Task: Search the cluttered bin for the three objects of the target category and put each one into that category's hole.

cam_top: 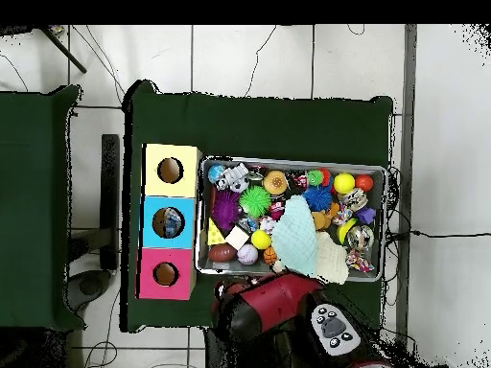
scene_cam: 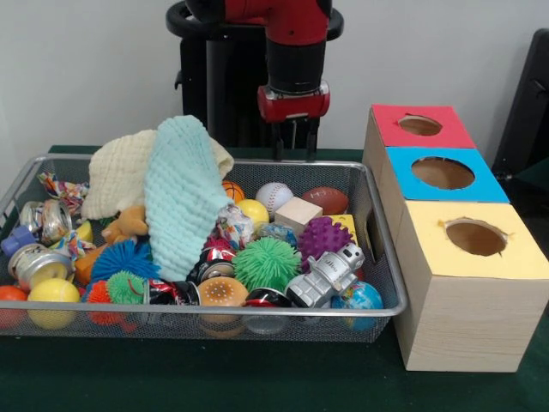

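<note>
Cloths, a cream one (scene_cam: 116, 172) and a mint one (scene_cam: 182, 199), cover the wire bin's (scene_cam: 386, 266) left half; balls, including a baseball (scene_cam: 274, 196) and a toy football (scene_cam: 325, 200), lie just below the gripper (scene_cam: 294, 144), whose jaws are open. Rightward stand the red (scene_cam: 419, 125), blue (scene_cam: 443, 173) and yellow (scene_cam: 474, 238) holes.

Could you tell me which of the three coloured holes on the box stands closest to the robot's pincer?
The red hole: it is the end one on the pincer's side, ahead of the blue hole, with the yellow hole farthest away.

Wire-mesh metal bin (scene_cam: 377, 257), knit cloths (scene_cam: 182, 202), wood-grain box (scene_cam: 467, 322) w/ matt paper tops.
</note>
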